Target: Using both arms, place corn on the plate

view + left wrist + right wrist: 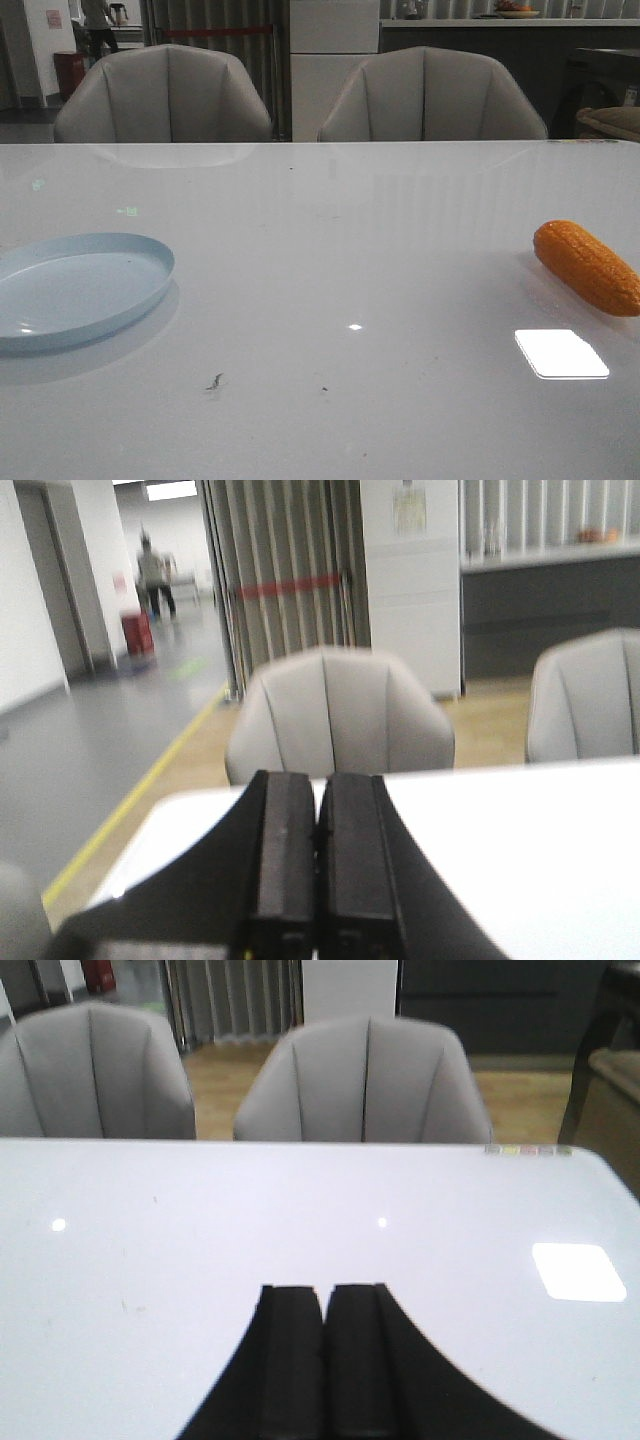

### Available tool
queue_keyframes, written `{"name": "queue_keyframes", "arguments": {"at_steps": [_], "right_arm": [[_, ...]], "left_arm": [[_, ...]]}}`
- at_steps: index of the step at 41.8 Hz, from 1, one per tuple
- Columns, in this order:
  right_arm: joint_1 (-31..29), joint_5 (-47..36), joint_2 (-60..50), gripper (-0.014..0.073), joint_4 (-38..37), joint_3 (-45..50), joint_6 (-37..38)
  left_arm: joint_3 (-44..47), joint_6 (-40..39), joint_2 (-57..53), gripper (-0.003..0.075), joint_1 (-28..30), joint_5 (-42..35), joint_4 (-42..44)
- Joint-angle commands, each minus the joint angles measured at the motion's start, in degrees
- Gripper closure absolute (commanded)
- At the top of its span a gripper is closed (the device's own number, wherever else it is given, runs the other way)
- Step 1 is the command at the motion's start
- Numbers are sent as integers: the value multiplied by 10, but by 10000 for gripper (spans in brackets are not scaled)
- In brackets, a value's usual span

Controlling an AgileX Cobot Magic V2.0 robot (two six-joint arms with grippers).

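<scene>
My left end effector (318,825) and right end effector (325,1320) are both closed on nothing (corn (586,266) at three o'clock, plate (80,288) at nine) over the surface (330,300).

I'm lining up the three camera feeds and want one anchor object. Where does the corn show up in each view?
Front view: the corn lies on the white table at the far right edge, well apart from the plate at the left.
Left wrist view: not in it.
Right wrist view: not in it.
Shared landmark: the grey chairs behind the table's far edge appear in all three.
</scene>
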Motion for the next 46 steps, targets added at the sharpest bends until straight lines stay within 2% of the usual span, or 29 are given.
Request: {"name": "queue_keyframes", "arguments": {"at_steps": [1, 4, 6, 11, 15, 18, 24, 35, 46], "right_arm": [[0, -45, 42, 535, -4, -21, -4], [0, -44, 67, 525, -4, -21, -4], [0, -44, 76, 489, -4, -21, -4], [0, -40, 96, 274, -4, -21, -4], [0, -36, 107, 146, -4, -21, -4], [0, -31, 109, 132, -4, -21, -4], [0, -27, 110, 132, -4, -21, -4], [0, -27, 110, 132, -3, -21, -4], [0, -27, 110, 132, -3, -21, -4]], "left_arm": [[-20, 1, 38, 624, 1, -44, -1], [-20, 1, 64, 575, 0, -32, -1], [-20, 1, 77, 509, 0, -16, -6], [-20, 1, 105, 265, 0, 26, -50], [-20, 1, 122, 168, 0, 33, -80], [-20, 1, 131, 174, 0, 37, -118], [-37, 1, 163, 190, 4, 67, -127], [-181, 1, 307, 190, 41, 291, -137], [-320, 4, 479, 191, 43, 431, -137]]}}
